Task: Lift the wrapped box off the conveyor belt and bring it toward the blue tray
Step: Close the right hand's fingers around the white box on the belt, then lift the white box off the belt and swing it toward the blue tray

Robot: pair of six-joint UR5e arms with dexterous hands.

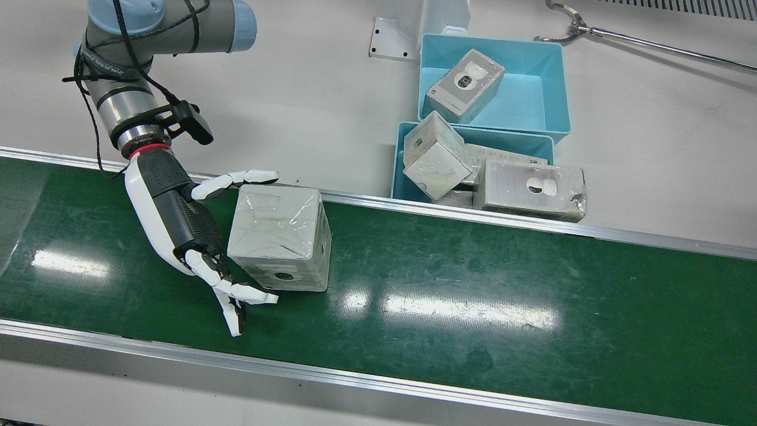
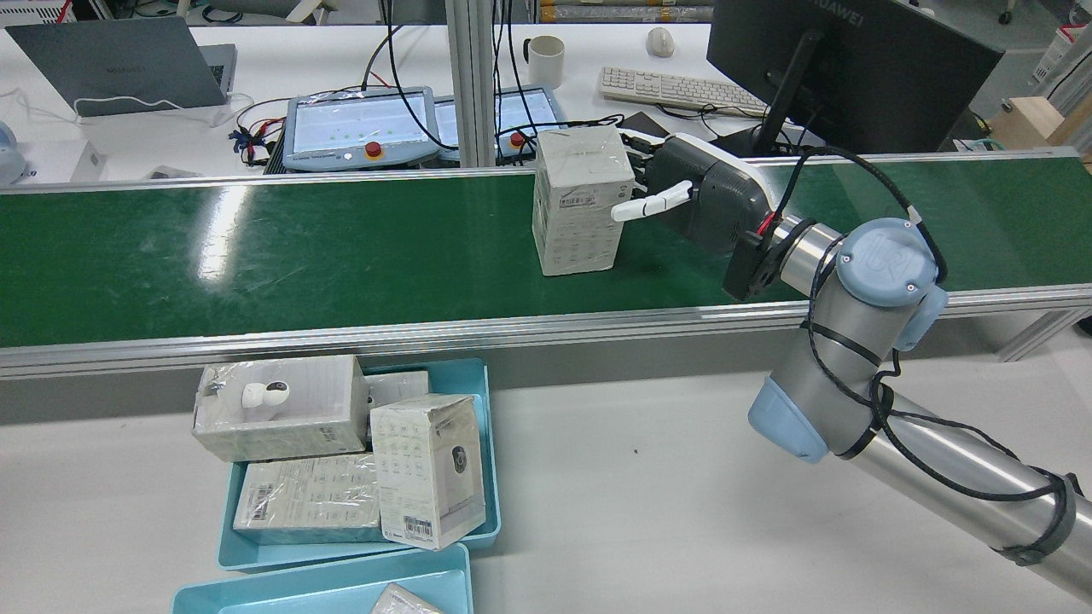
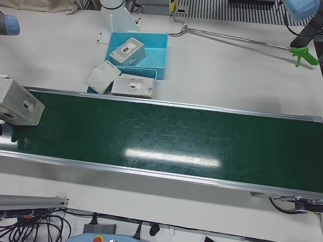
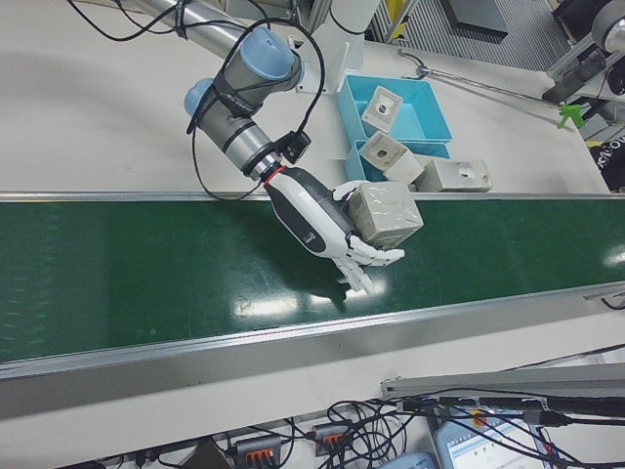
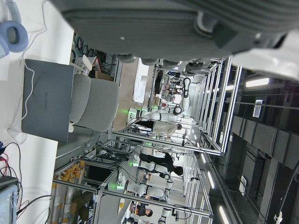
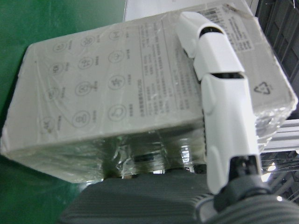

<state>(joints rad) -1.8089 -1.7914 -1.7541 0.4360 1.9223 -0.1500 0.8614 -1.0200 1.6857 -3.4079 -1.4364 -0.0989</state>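
The wrapped box (image 1: pixel 278 236) is a grey carton in clear film, standing upright on the green conveyor belt (image 1: pixel 473 284). My right hand (image 1: pixel 177 219) is shut on it, thumb on the far side and fingers (image 6: pixel 219 93) across the near face. The same box shows in the rear view (image 2: pixel 580 196) and the left-front view (image 3: pixel 17 103). Two blue trays (image 1: pixel 532 89) stand past the belt's far rail, to the box's right. Only the underside of my left hand (image 5: pixel 163 28) shows, aimed at the room.
Several wrapped boxes fill the nearer blue tray (image 1: pixel 402 154), and one (image 1: pixel 532 189) overhangs its edge by the rail. A long reach-grabber (image 3: pixel 303 53) lies on the white table behind the trays. A monitor (image 2: pixel 853 60), keyboard and laptop stand beyond the belt.
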